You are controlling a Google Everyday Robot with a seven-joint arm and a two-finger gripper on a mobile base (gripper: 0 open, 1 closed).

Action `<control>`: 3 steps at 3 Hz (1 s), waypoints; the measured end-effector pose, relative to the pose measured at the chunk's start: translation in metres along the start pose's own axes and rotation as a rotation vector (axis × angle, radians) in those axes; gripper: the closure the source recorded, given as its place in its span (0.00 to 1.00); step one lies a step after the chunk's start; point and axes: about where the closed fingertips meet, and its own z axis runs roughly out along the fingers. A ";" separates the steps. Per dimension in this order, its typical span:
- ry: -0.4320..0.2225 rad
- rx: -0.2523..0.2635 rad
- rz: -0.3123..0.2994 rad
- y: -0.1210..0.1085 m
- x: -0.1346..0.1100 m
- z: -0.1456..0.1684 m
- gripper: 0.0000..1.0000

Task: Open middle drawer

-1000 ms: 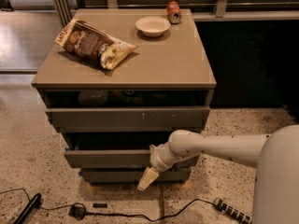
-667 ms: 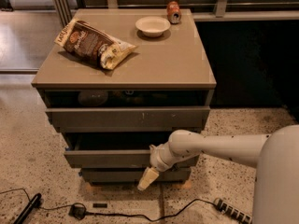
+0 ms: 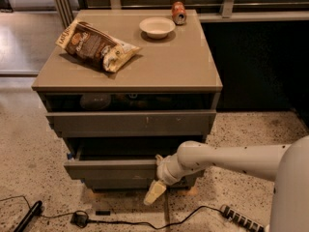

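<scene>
Bent arm reaches low; pincer seemingly below middle drawer.

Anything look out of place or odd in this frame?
Two things: the small orange can at the back of the cabinet top seems to lie on its side, and the taller top drawer stands ajar above the pulled-out grey-brown middle drawer. The pale gripper hangs low before the lowest front.

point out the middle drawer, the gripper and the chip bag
middle drawer (image 3: 111, 169), camera view, centre of its front
gripper (image 3: 153, 194), camera view, pale tip below that drawer
chip bag (image 3: 94, 45), camera view, middle of the bag
</scene>
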 end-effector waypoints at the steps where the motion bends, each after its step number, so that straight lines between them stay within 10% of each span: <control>1: 0.006 -0.011 0.000 0.011 0.005 -0.006 0.00; 3: 0.001 -0.001 -0.023 0.025 0.010 -0.010 0.00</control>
